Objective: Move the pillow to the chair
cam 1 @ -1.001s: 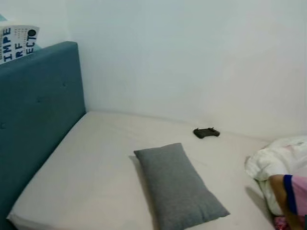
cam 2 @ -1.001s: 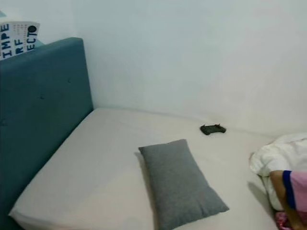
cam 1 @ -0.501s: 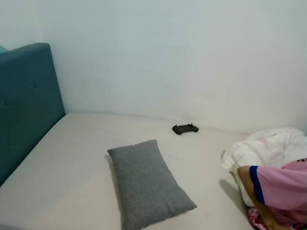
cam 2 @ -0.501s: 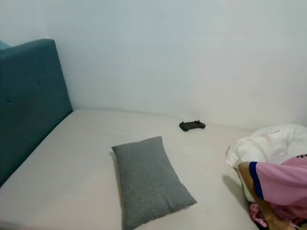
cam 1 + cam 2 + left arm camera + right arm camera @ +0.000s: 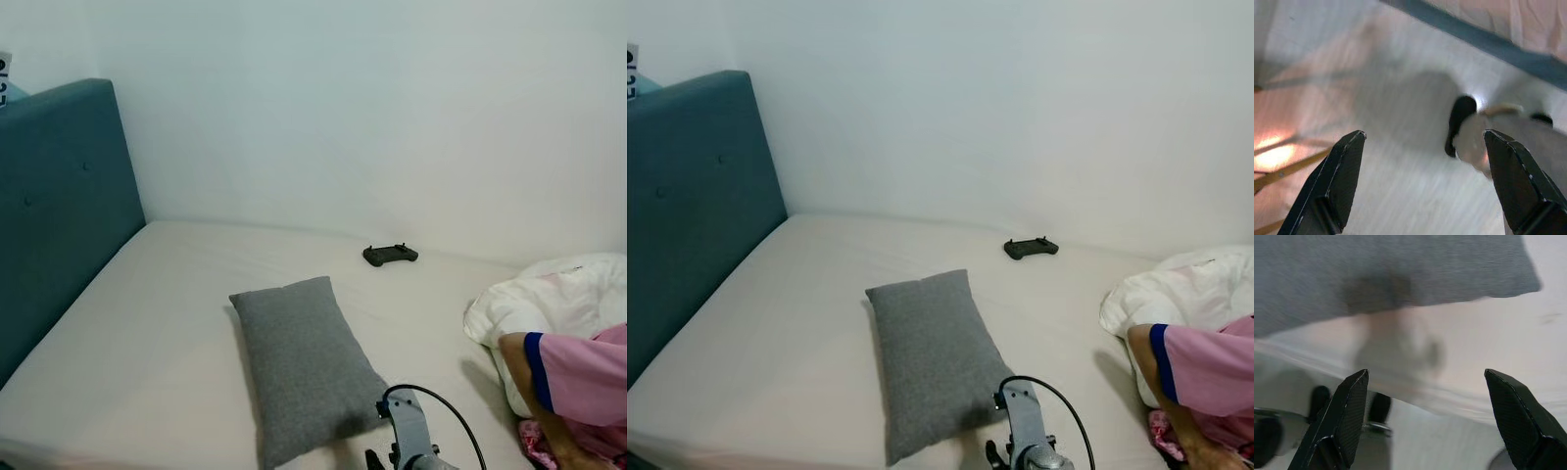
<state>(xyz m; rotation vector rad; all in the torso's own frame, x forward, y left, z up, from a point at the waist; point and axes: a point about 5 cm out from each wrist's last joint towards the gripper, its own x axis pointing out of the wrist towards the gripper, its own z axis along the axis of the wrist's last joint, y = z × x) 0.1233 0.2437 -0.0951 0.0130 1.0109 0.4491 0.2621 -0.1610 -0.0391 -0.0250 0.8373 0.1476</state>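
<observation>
A grey rectangular pillow [image 5: 304, 367] lies flat on the white mattress [image 5: 176, 323], its long side running away from me. My right arm [image 5: 409, 439] rises at the bottom edge, just off the pillow's near right corner. In the right wrist view my right gripper [image 5: 1426, 377] is open with nothing between its fingers, and the pillow [image 5: 1391, 269] lies just beyond the tips, past the mattress edge. My left gripper [image 5: 1424, 133] hangs open over blurred pale floor.
A teal padded headboard [image 5: 59, 206] closes the bed's left end and a white wall runs behind. A black game controller [image 5: 390, 255] lies near the wall. A bunched white blanket [image 5: 549, 299] and a person's pink sleeve [image 5: 586, 372] occupy the right side.
The camera swung right and then slightly back left, shifting the whole scene. My right arm has come up into view near the pillow's corner. The pillow itself has not moved.
</observation>
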